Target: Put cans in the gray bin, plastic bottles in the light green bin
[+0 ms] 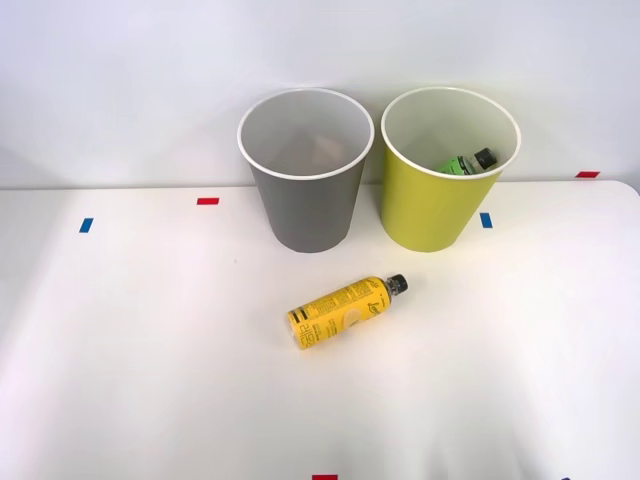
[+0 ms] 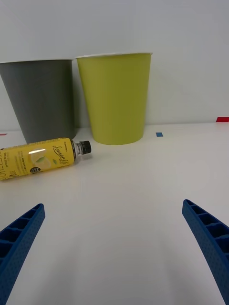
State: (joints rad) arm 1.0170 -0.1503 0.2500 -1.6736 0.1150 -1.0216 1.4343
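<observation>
The yellow bottle (image 1: 343,311) lies on its side on the white counter (image 1: 150,380), in front of the two bins. Its black cap (image 1: 397,284) points toward the light green bin (image 1: 430,205), and the fat end points back toward the robot. Because it lies flat, it could roll if it gets bumped.

The green bottle (image 1: 466,163) is already inside the light green bin, leaning on the wall with its cap up. So one bottle is done, and the yellow one is the one left, I think.

The gray bin (image 1: 305,200) stands right beside the light green bin, close but not touching as far as I can tell. Both stand up straight at the back of the counter, near the wall. I cannot tell what is inside the gray bin.

The pincer (image 2: 114,238) is low over the counter and wide open, with nothing in it. Its blue fingers (image 2: 210,238) are far apart. The yellow bottle is ahead of it and off to one side, so it needs to shift over first.

There is lots of bare counter all around the bottle. The bin rims are tall, so the bottle must go up high to get in.
</observation>
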